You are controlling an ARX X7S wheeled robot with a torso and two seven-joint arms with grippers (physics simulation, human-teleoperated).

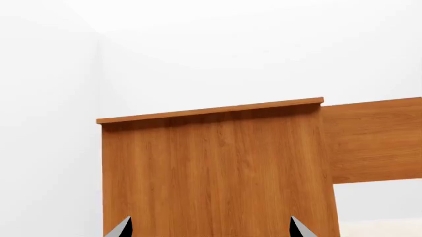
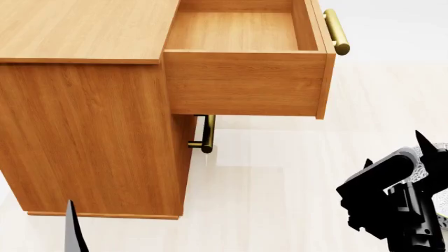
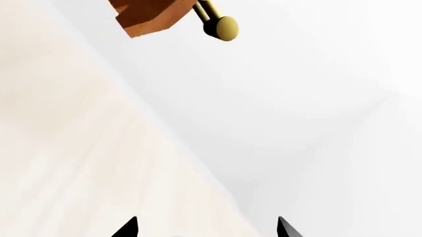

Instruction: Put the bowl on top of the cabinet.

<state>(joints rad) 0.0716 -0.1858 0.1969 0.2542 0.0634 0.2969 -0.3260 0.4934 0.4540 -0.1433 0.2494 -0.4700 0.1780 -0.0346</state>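
Bowl (image 2: 429, 164) not gripped: right pincer (image 3: 207, 228) tips apart with nothing between, left pincer (image 1: 211, 228) also apart, facing the cabinet (image 2: 84, 131) side. Only a sliver of the bowl shows, probably its white, dark-patterned rim, low behind the right arm, well apart from the cabinet. Risks: a weak rim grip could let the ceramic slip during the lift; the open drawer (image 2: 245, 79) and its brass handle (image 2: 336, 32) jut out, so the arm could clip them, or the bowl could land in the drawer, not on top.

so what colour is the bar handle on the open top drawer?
Brass-gold, a round metal bar handle on the orange-brown wood-grain cabinet's open drawer. Head view shows it best.
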